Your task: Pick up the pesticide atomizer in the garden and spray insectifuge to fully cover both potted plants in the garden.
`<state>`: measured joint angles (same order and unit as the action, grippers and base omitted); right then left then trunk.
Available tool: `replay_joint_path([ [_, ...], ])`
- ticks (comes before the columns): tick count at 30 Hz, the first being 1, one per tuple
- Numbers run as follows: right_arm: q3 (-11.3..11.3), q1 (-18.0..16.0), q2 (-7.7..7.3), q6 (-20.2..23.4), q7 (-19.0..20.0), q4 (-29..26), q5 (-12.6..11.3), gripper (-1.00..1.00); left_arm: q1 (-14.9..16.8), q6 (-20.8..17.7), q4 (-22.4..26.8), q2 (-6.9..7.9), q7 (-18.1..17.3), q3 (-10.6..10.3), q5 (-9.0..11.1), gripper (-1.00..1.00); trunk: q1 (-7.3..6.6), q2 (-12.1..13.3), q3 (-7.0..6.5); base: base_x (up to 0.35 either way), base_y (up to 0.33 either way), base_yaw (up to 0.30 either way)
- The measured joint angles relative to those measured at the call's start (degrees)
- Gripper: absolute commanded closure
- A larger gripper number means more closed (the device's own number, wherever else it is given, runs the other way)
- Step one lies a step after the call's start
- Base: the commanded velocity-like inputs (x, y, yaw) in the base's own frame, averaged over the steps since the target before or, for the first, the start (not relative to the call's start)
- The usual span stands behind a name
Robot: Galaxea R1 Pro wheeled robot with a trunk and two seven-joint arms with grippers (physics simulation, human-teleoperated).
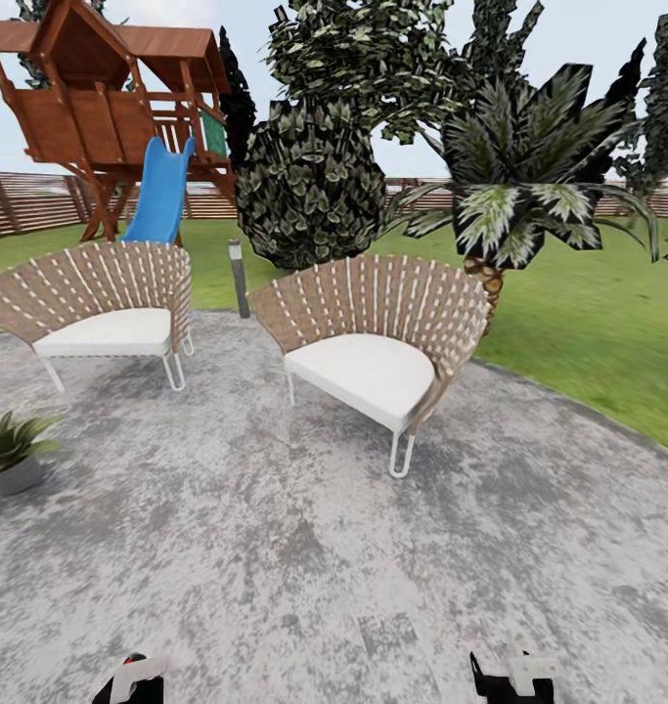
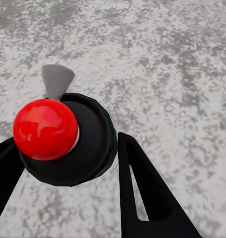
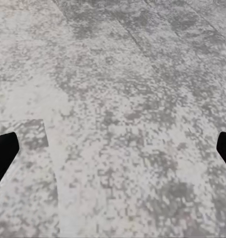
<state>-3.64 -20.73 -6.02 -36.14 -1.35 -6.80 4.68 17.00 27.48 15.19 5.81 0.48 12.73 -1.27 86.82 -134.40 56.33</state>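
Seen end-on in the left wrist view, the pesticide atomizer (image 2: pixel 93 134) is a dark round bottle with a grey nozzle and a red ball on its head. My left gripper (image 2: pixel 68 141) is shut on it, a black finger on each side. In the head view that gripper (image 1: pixel 128 682) hangs low at the bottom edge. My right gripper (image 1: pixel 514 680) is open and empty over the patio, its fingers (image 3: pixel 3 148) far apart. One potted plant (image 1: pixel 11 448), a low green rosette in a grey pot, sits on the garden patio (image 1: pixel 275 567) at far left. The other potted plant is out of view.
Two woven chairs with white cushions (image 1: pixel 104 298) (image 1: pixel 373 332) stand ahead on the patio. A grey bollard lamp (image 1: pixel 239 279) stands between them at the lawn's edge. Behind are a wooden playhouse with a blue slide (image 1: pixel 162 191), bushes, a palm (image 1: pixel 519 196) and the slatted fence (image 1: pixel 30 200).
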Motion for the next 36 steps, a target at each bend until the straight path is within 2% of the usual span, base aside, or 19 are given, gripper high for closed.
replay_joint_path([
  [36,0.0,0.0,0.06,0.0,0.0,0.0,0.0,-1.0,0.0,0.0,0.0,0.0,0.0,0.0,0.0,1.0,0.0,0.0,0.0,0.339,-0.118,0.279],
])
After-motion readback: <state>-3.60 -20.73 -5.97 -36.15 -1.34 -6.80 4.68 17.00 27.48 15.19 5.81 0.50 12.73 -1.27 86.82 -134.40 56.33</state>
